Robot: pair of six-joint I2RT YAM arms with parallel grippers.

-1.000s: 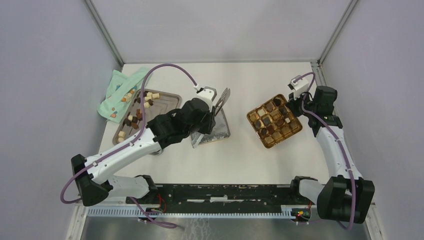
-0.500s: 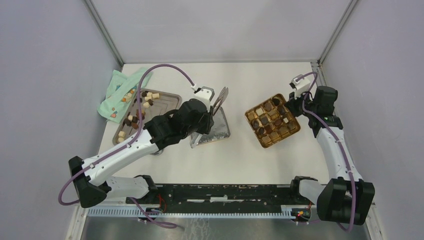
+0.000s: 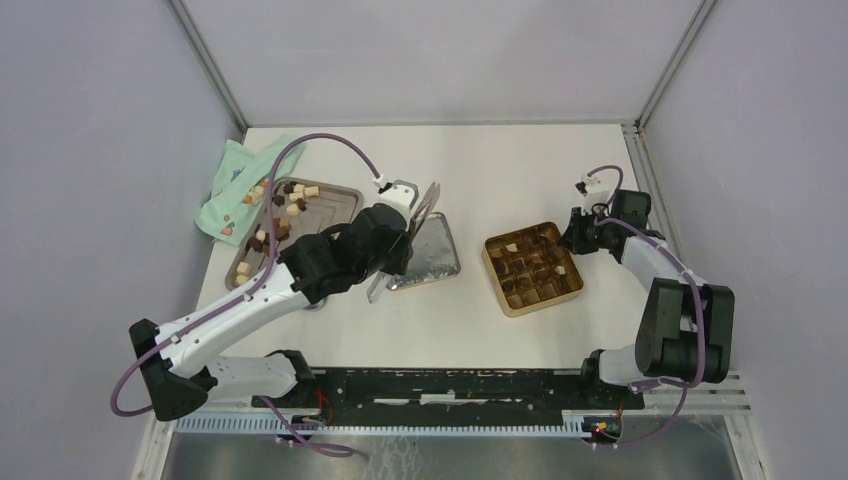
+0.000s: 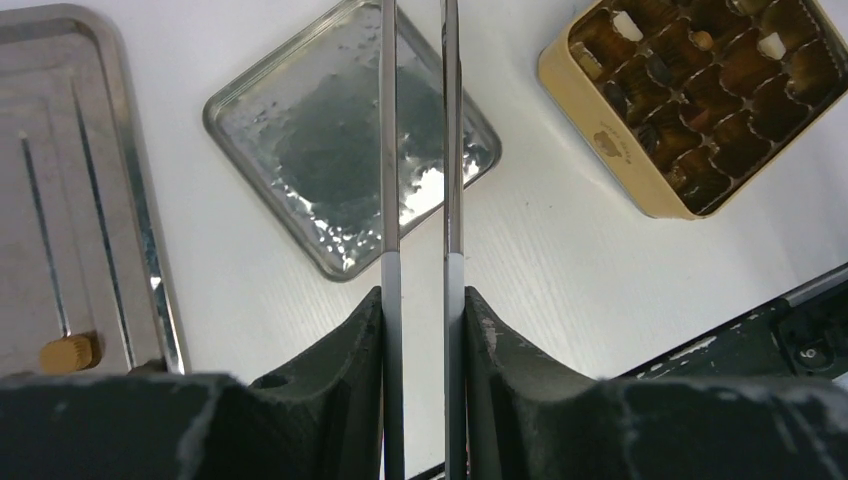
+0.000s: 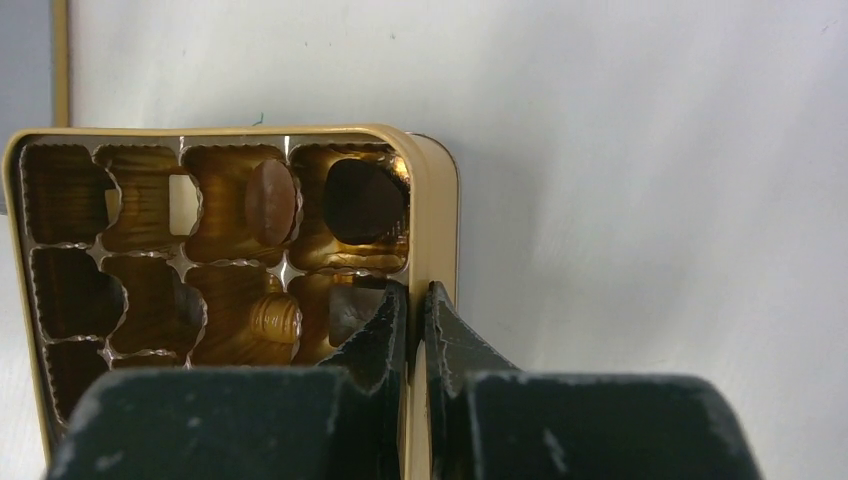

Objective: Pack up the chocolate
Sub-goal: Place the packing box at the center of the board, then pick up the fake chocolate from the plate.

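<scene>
The left gripper (image 4: 420, 300) clamps the tweezers (image 4: 388, 150); the right gripper (image 5: 415, 300) pinches the tin (image 5: 432, 200) by its rim. Inside, the chocolate chunks (image 5: 270, 200) tilt at mixed angles.

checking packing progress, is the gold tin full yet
Partly full. In the gold tin, some compartments hold chocolate pieces, but several stand empty in both wrist views.

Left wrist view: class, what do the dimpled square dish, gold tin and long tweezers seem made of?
Square silver dimpled dish: probably polished hammered metal; mirror-like glints. Gold square compartment tin: likely thin sheet metal, satin gold coat; rolled rim. Long silver tweezers: apparently steel, bright; thin reflective blades.
</scene>
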